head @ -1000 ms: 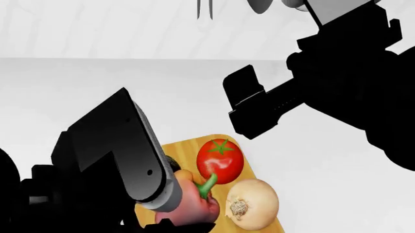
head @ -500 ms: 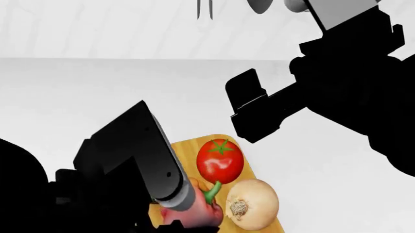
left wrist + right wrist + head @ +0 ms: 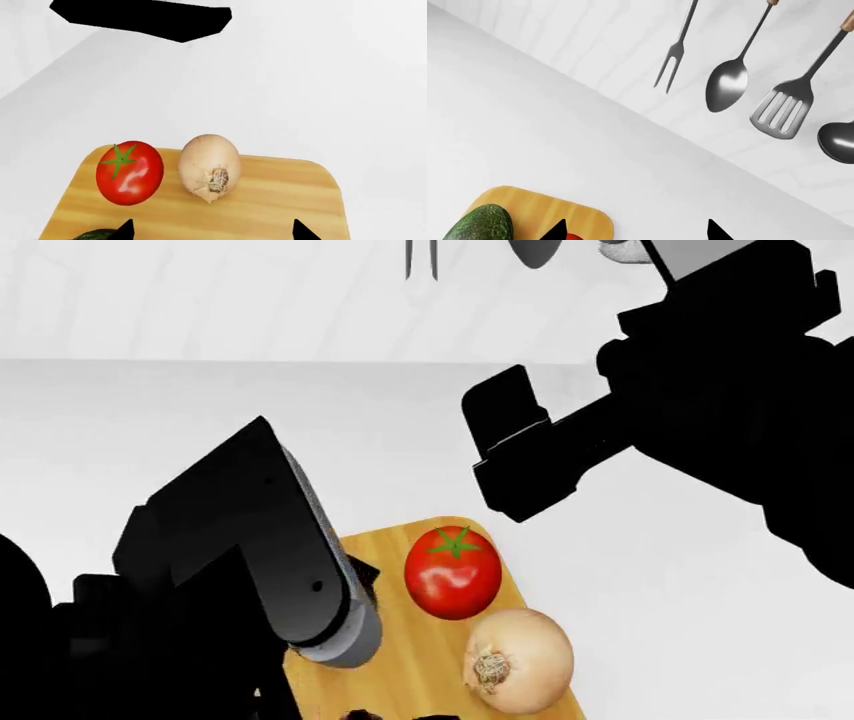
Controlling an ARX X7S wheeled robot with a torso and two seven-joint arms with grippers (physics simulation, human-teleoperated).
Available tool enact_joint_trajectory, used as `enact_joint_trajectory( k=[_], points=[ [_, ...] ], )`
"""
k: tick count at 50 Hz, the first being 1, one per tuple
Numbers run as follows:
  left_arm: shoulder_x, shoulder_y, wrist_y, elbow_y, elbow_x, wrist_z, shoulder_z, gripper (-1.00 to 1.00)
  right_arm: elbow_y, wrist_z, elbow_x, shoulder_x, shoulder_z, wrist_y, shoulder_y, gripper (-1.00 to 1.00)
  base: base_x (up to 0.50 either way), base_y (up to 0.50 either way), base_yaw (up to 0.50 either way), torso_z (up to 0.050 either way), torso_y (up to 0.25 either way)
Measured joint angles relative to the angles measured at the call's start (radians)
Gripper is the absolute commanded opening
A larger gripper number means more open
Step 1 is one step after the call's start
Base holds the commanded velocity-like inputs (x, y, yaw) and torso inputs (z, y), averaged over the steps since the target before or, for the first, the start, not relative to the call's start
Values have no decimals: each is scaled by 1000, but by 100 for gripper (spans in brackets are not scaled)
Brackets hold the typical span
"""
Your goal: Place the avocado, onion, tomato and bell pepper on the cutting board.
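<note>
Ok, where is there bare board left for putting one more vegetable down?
In the left wrist view, the cutting board is bare past the onion, away from the tomato, out to its rounded corner. The tomato-onion gap is narrow. The avocado crowds the tomato's side.

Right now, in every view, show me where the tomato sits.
Left wrist view: tomato on the cutting board, beside the onion.
Head view: tomato mid-frame on the board, just beyond the onion.
Right wrist view: only a red sliver at the bottom edge.
Shared landmark: the cutting board.
</note>
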Motion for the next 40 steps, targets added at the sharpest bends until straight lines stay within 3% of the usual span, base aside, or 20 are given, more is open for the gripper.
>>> enact_joint_trajectory(
  k=[20,40],
  points=[
    [-96,-126,0,113,-150,-91,-84,100,-12,28,31,7,6,7,16,100,0,0,0,0,0],
    [-245,-219,-15,201,-268,-165,-142,100,-29,47,55,23,14,6,21,100,0,0,0,0,0]
  ],
)
